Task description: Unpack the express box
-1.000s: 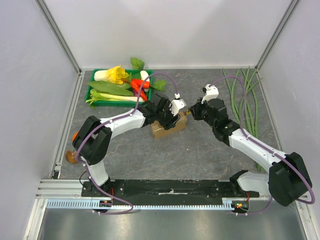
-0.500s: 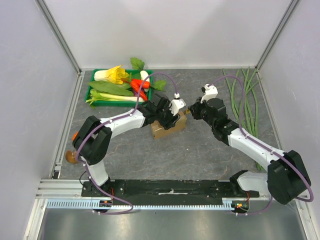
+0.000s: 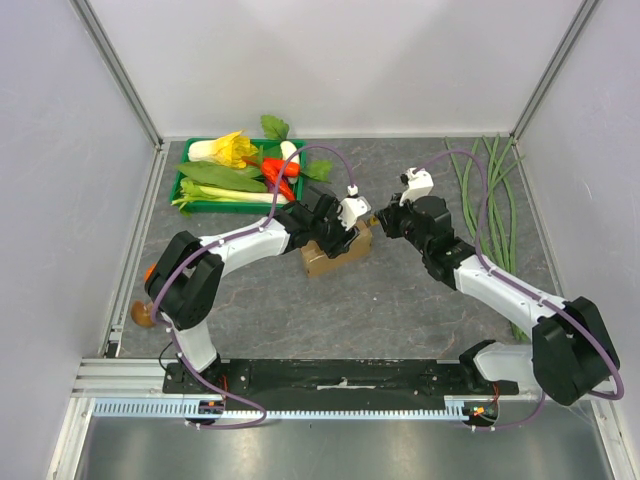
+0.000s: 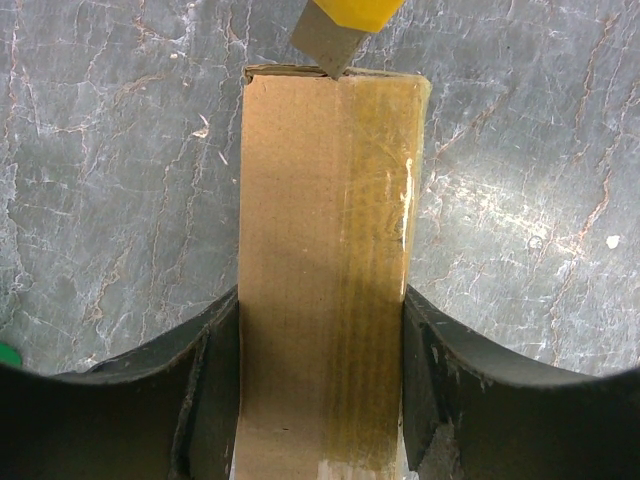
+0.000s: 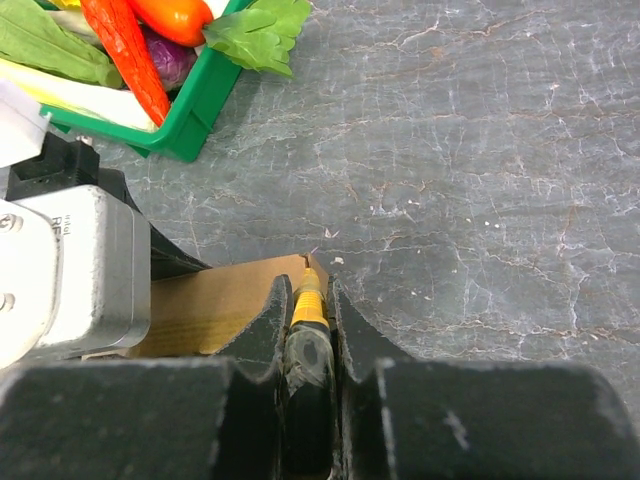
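The express box point(image 3: 335, 255) is a small brown cardboard box lying mid-table, its top sealed with clear tape point(image 4: 375, 250). My left gripper point(image 4: 320, 385) is shut on the box, one finger on each long side point(image 3: 340, 232). My right gripper point(image 5: 308, 305) is shut on a yellow-and-black utility knife point(image 5: 310, 330). The knife's tip point(image 4: 330, 45) is at the middle of the top edge of the box's right end point(image 5: 315, 268). In the top view the right gripper point(image 3: 385, 222) sits just right of the box.
A green tray point(image 3: 230, 180) of vegetables stands at the back left, its corner in the right wrist view point(image 5: 195, 110). Long green beans point(image 3: 495, 200) lie along the right side. A small orange and brown thing point(image 3: 145, 300) lies by the left arm's base.
My right gripper has edged slightly left and back with the knife, closer to the box's end. The left gripper and box have stayed put.
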`<action>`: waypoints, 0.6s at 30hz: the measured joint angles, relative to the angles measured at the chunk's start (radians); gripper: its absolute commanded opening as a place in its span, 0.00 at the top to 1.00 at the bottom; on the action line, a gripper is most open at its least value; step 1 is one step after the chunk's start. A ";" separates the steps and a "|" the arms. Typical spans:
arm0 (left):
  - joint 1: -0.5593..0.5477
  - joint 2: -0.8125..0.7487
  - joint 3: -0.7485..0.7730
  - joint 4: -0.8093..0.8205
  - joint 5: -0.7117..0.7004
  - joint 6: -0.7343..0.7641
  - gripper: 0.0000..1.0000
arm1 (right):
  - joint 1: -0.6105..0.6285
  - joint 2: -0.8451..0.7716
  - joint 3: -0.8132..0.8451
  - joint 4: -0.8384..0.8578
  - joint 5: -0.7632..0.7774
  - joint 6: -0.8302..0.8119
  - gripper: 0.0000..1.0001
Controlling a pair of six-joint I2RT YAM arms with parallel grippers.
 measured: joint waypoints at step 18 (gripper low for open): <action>-0.006 0.005 0.002 0.005 0.002 0.000 0.45 | -0.009 -0.056 -0.051 -0.001 -0.015 -0.077 1.00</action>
